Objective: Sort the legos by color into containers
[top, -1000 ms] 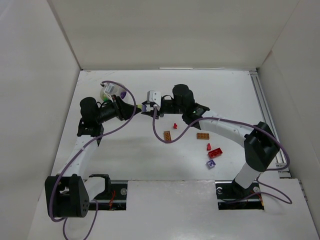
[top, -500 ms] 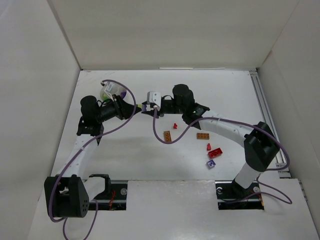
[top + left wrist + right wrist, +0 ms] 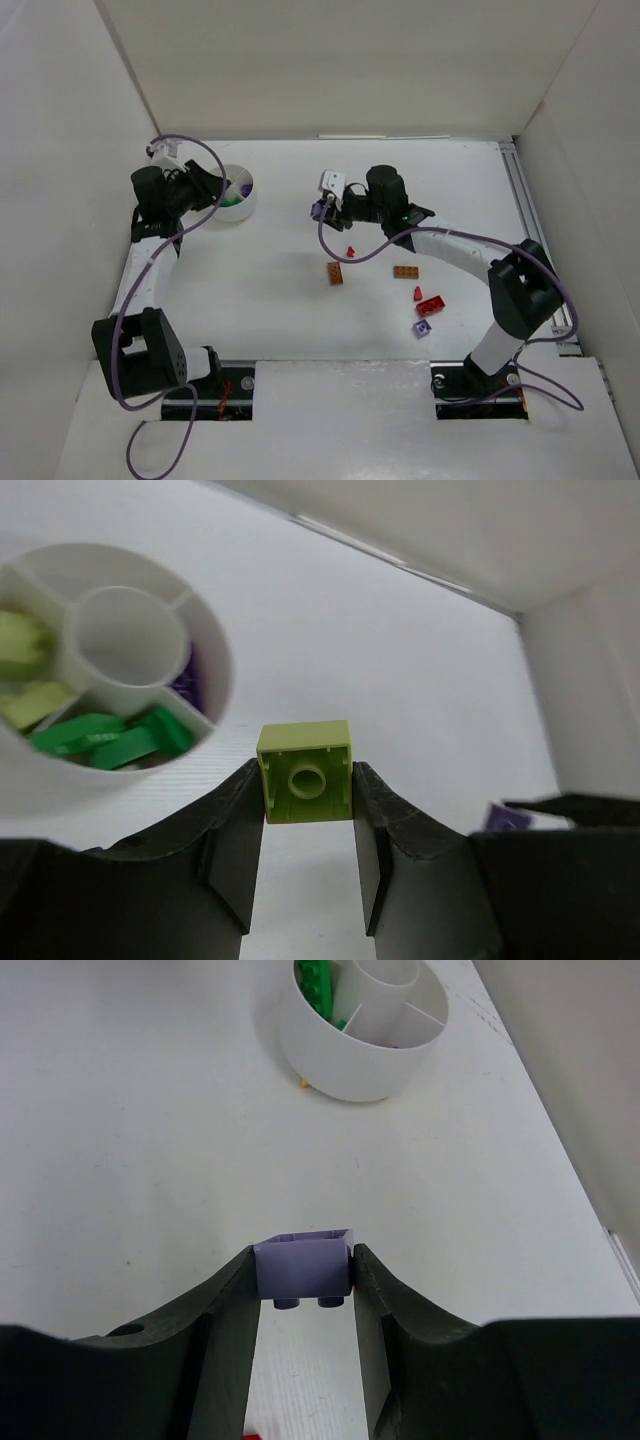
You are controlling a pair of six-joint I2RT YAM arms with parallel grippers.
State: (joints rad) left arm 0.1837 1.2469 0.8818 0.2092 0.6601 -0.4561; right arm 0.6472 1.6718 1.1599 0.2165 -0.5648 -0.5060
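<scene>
Parted since earlier frame | left gripper [image 3: 306,790] clamped on lime-yellow plastic brick [image 3: 304,765] just beside round white divided dish [image 3: 350,1070] | right gripper [image 3: 303,1272] clamped on pale purple brick [image 3: 302,1265], well apart from dish | judged light, rigid, slick: pinch flat sides

Robotics lab booth, white panel walls [image 3: 330,70], white table [image 3: 260,300], bolted left arm [image 3: 140,290], right arm [image 3: 455,247]

The white table [image 3: 270,310] carries the divided white dish [image 3: 238,212] at far left, and toward the right two orange-brown legos [image 3: 335,272], three red legos [image 3: 431,306] and one pale purple lego [image 3: 423,327].
</scene>
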